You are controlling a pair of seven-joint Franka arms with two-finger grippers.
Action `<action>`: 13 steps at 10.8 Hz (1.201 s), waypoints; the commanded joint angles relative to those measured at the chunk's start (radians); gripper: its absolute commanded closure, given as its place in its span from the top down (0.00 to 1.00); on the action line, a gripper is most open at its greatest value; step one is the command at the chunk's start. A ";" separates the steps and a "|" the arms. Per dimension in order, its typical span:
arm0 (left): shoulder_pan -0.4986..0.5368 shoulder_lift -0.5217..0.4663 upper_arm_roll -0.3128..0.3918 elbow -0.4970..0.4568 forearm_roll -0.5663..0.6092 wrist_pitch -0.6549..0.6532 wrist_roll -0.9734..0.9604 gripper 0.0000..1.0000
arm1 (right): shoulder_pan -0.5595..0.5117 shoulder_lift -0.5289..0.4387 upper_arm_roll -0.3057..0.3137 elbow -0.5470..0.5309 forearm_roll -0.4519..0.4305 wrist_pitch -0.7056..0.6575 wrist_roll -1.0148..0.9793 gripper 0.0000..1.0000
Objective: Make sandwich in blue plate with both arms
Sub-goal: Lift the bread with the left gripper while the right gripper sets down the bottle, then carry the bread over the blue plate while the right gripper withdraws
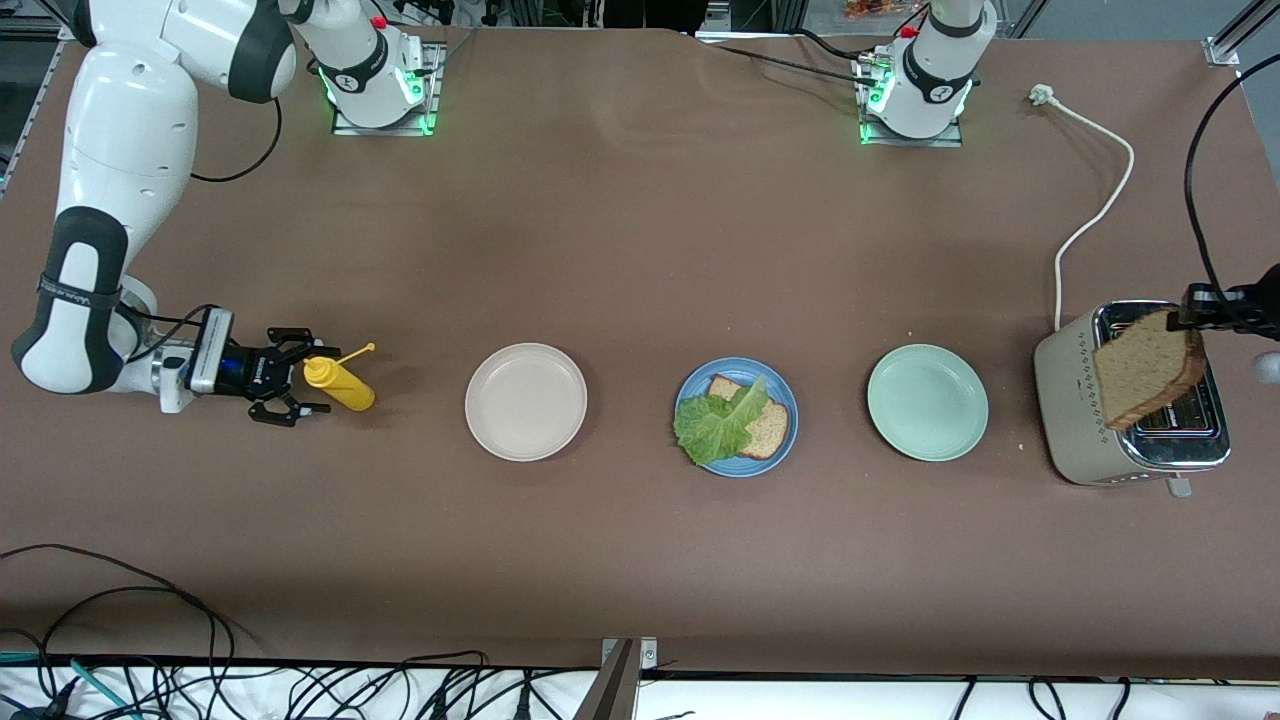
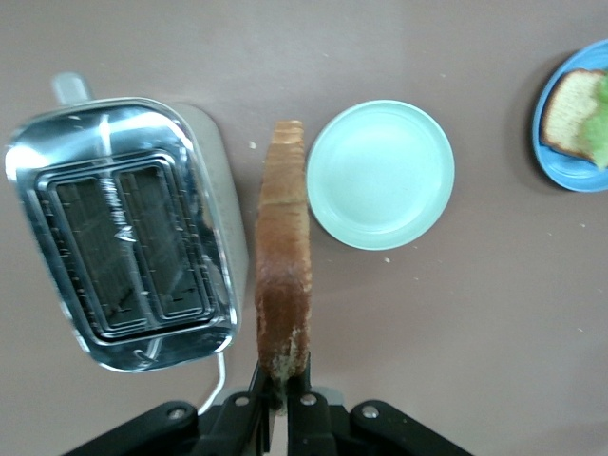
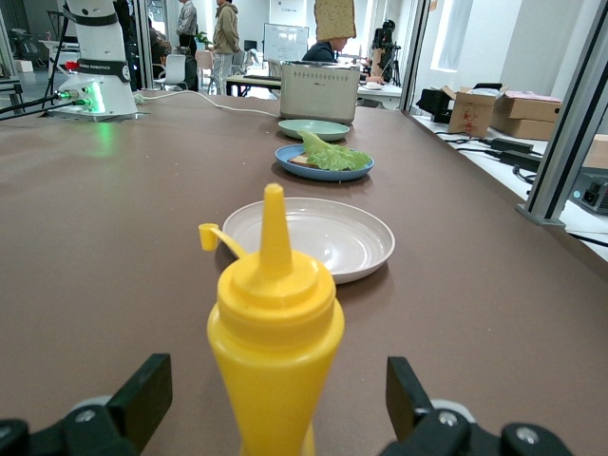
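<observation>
Blue plate (image 1: 737, 462) is the reference: it sits mid-row between two other plates, holding one bread slice (image 1: 764, 428) with a lettuce leaf (image 1: 718, 425) lying over it, no top slice on it yet

Toward the left arm's end from the blue plate: mint-green plate (image 1: 927, 402) just beside, then the toaster (image 1: 1075, 420) well apart, its white cord (image 1: 1095, 215) running toward the arm bases. Left gripper (image 1: 1188, 322) is over the toaster, clamped on the second bread slice (image 1: 1148, 369), which hangs edge-down above the slots. In the left wrist view the slice (image 2: 283, 249) shows edge-on, pinched at its lower crust between the fingers (image 2: 306, 410), between toaster (image 2: 123, 237) and mint-green plate (image 2: 380, 175)

Toward the right arm's end from the blue plate: beige plate (image 1: 526, 401) just beside, then a yellow mustard bottle (image 1: 340, 382) well apart. Right gripper (image 1: 298, 384) is low at the bottle, jaws spread wide either side; right wrist view shows the bottle (image 3: 275, 332) standing upright between them, clear of both fingers (image 3: 142, 394)

Count: 3 plates, 2 bread slices, 1 lettuce leaf, 1 toaster, 1 bottle

Nothing stands between the held slice and the blue plate except the mint-green plate
</observation>
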 commanded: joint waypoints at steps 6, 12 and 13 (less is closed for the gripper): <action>-0.080 0.045 -0.002 0.003 -0.166 -0.039 -0.048 0.00 | 0.002 0.008 -0.222 0.136 -0.112 -0.127 0.248 1.00; -0.210 0.114 0.000 -0.051 -0.445 -0.006 -0.152 0.00 | 0.010 -0.023 -0.398 0.486 -0.175 -0.239 0.857 1.00; -0.229 0.136 0.000 -0.052 -0.502 0.011 -0.171 0.00 | 0.017 -0.047 -0.419 0.542 -0.199 -0.241 0.979 1.00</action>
